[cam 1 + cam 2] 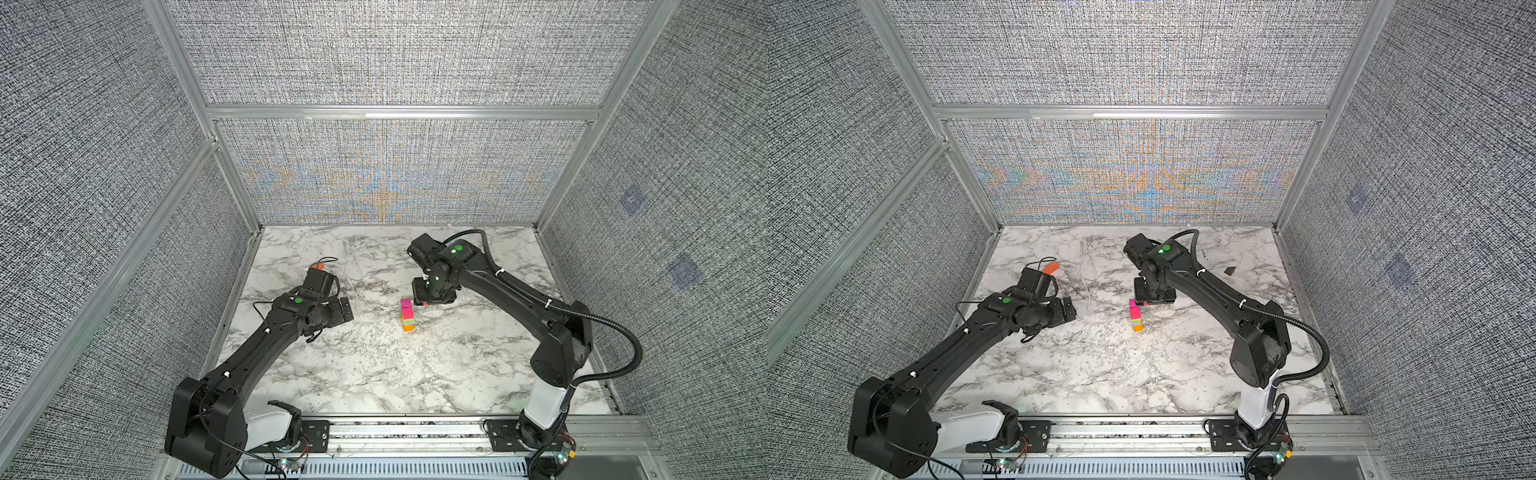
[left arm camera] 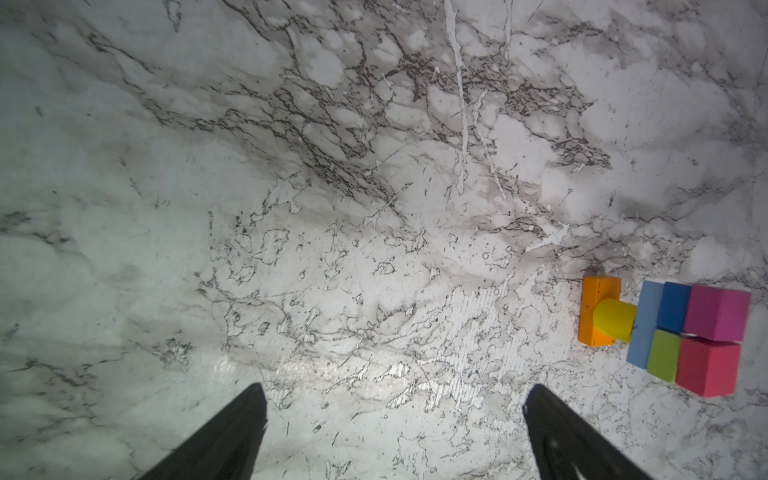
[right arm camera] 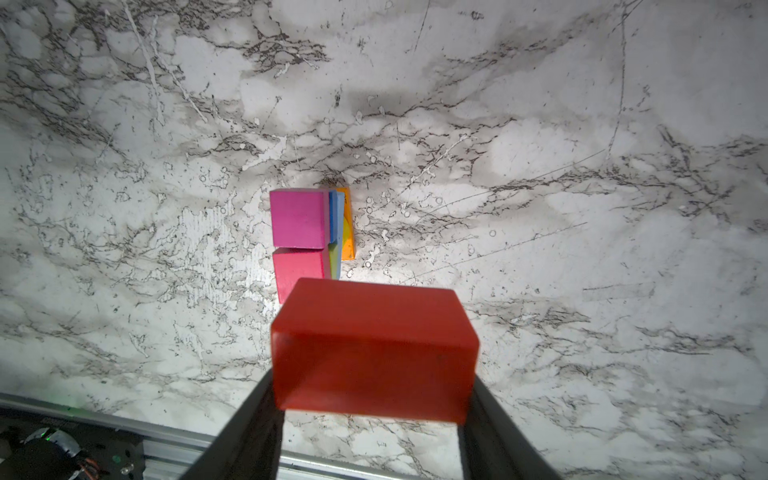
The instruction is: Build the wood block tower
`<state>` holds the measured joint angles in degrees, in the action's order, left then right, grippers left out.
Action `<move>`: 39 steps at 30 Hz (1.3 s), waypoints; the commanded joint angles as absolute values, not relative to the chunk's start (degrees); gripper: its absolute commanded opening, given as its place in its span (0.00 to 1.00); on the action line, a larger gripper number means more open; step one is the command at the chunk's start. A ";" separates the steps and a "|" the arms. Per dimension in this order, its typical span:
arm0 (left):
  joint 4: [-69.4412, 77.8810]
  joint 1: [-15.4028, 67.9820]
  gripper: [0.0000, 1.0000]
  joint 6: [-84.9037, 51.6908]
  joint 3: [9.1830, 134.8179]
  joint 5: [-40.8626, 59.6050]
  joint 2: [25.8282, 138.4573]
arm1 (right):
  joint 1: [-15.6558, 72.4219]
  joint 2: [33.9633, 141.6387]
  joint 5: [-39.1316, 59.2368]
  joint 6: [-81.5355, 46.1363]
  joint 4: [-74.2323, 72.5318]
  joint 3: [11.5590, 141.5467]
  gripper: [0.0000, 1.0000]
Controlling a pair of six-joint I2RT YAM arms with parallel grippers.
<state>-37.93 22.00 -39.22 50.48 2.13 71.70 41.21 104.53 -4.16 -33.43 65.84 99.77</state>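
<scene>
The left pincer (image 2: 395,390) stands wide open and empty above the marbled surface (image 1: 374,374), low on the left side in both top views, with the wood block tower (image 2: 685,336) off to one side of its black fingers. The tower stands upright near the middle of the surface (image 1: 407,316) (image 1: 1136,316). It has an orange base, then a yellow cylinder, a light blue slab, a dark blue and a green block side by side, and a magenta and a pink-red block on top. A little farther back and to the right, the right pincer (image 3: 372,374) points down and clamps a red block (image 3: 374,332) between its fingers, raised off the surface just beside the tower's top (image 3: 303,232); whether the two touch cannot be told. Farther back still, an orange-red piece (image 1: 1052,268) lies on the surface, partly hidden behind the left wrist. A small dark brown block (image 1: 1229,271) lies on the far right, well apart from the tower.
</scene>
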 commanded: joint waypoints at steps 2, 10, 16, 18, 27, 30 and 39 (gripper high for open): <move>-32.90 21.97 0.99 -41.32 47.66 2.52 69.91 | 42.21 105.10 -5.30 -35.50 65.04 99.76 0.50; -29.17 21.93 0.99 -41.53 43.37 2.84 68.30 | 44.18 107.03 -6.10 -36.62 65.30 101.25 0.50; -29.03 21.97 0.99 -41.30 43.11 3.65 70.62 | 45.36 109.57 -6.44 -36.92 65.66 103.03 0.50; -28.74 21.97 0.99 -41.31 42.79 3.78 70.68 | 45.61 110.26 -6.42 -36.92 65.18 103.24 0.51; -28.56 21.95 0.99 -41.12 42.36 3.44 70.77 | 45.94 112.19 -6.42 -37.04 65.30 104.63 0.51; -28.66 21.97 0.99 -41.13 42.23 3.34 71.05 | 46.05 112.68 -6.19 -37.12 65.24 104.77 0.51; -29.43 21.93 0.99 -41.13 42.18 2.99 70.84 | 46.28 114.47 -6.39 -37.13 65.48 106.21 0.52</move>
